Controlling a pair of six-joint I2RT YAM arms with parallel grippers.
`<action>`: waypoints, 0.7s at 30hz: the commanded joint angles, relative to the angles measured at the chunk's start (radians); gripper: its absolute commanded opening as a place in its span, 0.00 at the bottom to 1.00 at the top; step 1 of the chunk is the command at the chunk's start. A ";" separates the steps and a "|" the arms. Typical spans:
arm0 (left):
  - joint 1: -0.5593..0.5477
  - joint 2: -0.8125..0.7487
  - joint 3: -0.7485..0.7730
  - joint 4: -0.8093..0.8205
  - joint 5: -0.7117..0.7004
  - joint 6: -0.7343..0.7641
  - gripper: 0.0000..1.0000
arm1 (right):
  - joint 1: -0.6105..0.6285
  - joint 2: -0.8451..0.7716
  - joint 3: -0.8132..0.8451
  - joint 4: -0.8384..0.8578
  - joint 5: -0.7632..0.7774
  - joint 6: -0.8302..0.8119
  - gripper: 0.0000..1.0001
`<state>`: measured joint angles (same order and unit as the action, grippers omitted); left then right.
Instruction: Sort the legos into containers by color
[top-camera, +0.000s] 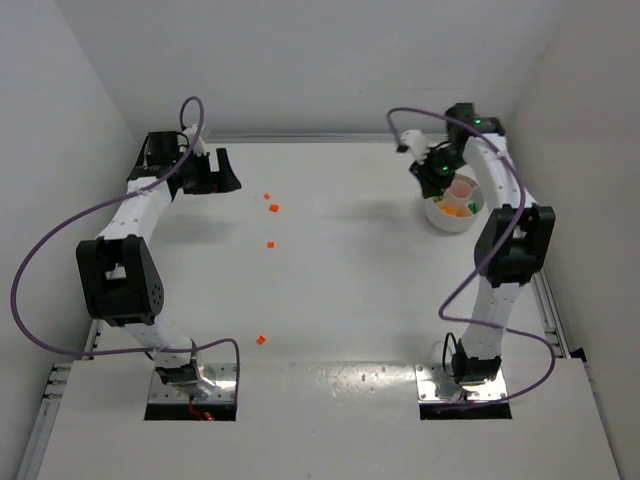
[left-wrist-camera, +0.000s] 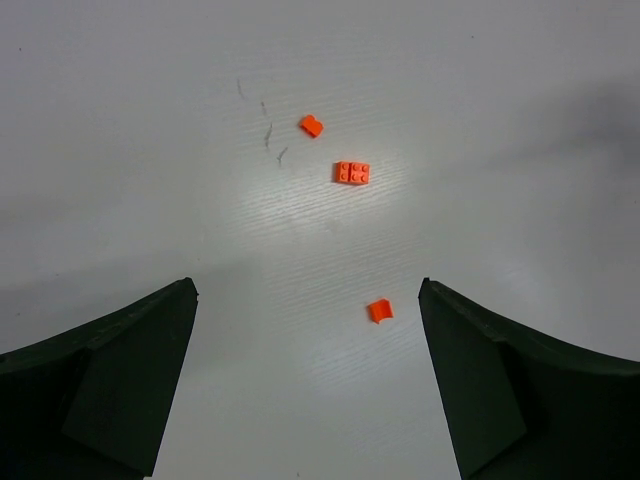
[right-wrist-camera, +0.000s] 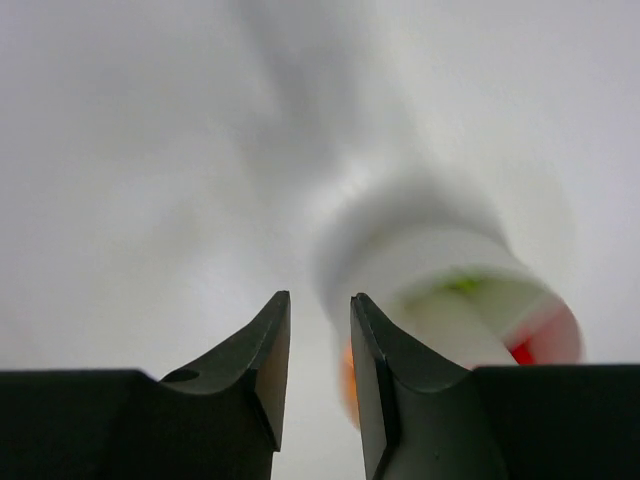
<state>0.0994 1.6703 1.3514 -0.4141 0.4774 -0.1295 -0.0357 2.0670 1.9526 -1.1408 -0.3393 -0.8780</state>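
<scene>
One studded orange lego (left-wrist-camera: 351, 172), two curved; round white dish (top-camera: 447, 222).

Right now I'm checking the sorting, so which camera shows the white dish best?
Top external: the dish is sharp, with sections and coloured bricks visible. Right wrist shows it blurred, partly hidden; left wrist misses it.
</scene>
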 joint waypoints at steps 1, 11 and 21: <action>-0.006 -0.009 0.066 -0.002 -0.011 0.022 1.00 | 0.279 -0.200 -0.216 0.036 -0.097 -0.042 0.31; 0.068 -0.038 0.057 -0.021 0.047 -0.022 1.00 | 0.988 0.060 -0.250 0.229 -0.026 -0.035 0.35; 0.169 -0.080 0.029 -0.086 0.058 0.060 1.00 | 1.154 0.079 -0.415 0.611 0.003 0.013 0.45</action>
<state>0.2489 1.6421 1.3876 -0.4862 0.5056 -0.1013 1.0885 2.1746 1.5539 -0.6903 -0.3149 -0.8932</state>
